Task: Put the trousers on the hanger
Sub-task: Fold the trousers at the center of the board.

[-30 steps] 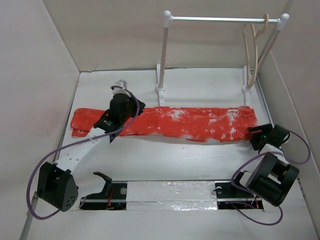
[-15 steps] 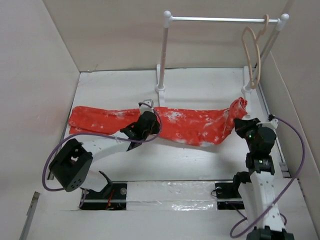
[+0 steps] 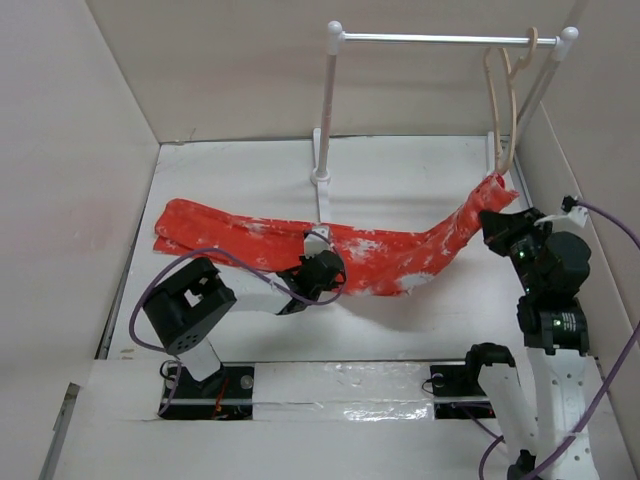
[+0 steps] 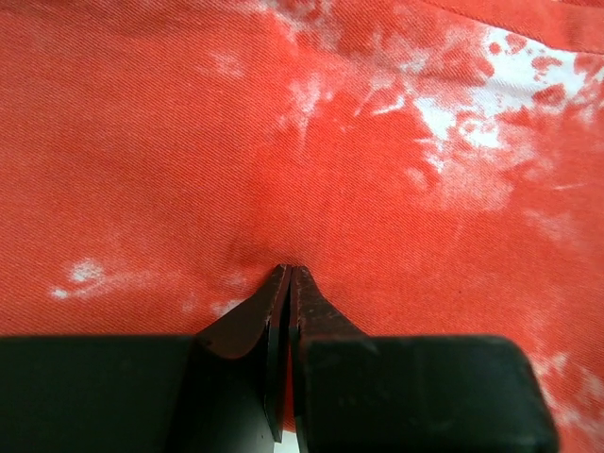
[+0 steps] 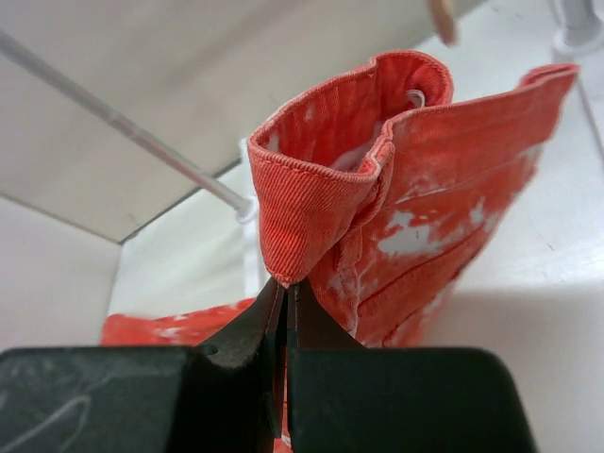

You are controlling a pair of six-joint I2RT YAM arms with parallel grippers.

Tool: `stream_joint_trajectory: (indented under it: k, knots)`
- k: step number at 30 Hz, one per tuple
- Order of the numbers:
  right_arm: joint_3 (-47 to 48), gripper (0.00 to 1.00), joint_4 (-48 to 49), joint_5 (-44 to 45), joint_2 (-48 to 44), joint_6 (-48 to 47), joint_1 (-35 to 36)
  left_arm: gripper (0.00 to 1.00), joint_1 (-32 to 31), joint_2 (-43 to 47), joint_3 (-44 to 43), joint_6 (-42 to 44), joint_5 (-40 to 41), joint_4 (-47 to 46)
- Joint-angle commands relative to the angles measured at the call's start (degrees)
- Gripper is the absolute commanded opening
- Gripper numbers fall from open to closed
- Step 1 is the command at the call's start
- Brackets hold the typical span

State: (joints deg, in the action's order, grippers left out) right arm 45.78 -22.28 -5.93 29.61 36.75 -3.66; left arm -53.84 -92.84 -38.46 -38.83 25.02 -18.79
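While the trousers point(image 3: 380, 250) stretch across the white surface point(image 3: 400, 170) in front of the rack point(image 3: 325, 110), both claws are on the cloth. The leg ends lie flat, off to the left of the rack's left post. The middle runs past that post's foot on the near side. The waist end rises off the surface by the rack's right post.

The left claw point(image 4: 286, 274) sits just in front of the left post's foot, at the mid-length of the trousers. Its fingers are pressed together with only a thin slit between them. The tips are down on the cloth, and a small pucker gathers right at them, so it reads as pinching a bit of the fabric.

The right claw point(image 5: 285, 283) is up near the right post, fingers together, clamped on the folded waistband edge. The waistband stands upright above the tips, with its white-patched red inside showing.

The hanger point(image 3: 503, 100) hangs by its hook at the right end of the rack's rail point(image 3: 430, 39). Its lower end is just above the held-up waist corner; whether the two touch cannot be told.
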Motion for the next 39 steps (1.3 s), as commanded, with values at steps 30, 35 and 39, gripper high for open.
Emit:
stream_joint_trajectory:
  k: [30, 35, 39]
  knots:
    - [32.7, 0.0, 9.3, 7.2, 28.7, -4.9, 33.6, 0.0, -17.6, -14.4, -12.4, -11.6, -4.5, -1.7]
    - [34.9, 0.0, 11.7, 8.6, 31.2, -3.2, 35.7, 0.0, -18.3, -18.2, -17.1, -11.4, -8.2, -4.9]
    - [36.6, 0.0, 11.8, 9.3, 33.4, -3.4, 37.5, 0.18, -18.4, -12.3, -16.8, -11.2, -3.7, -1.7]
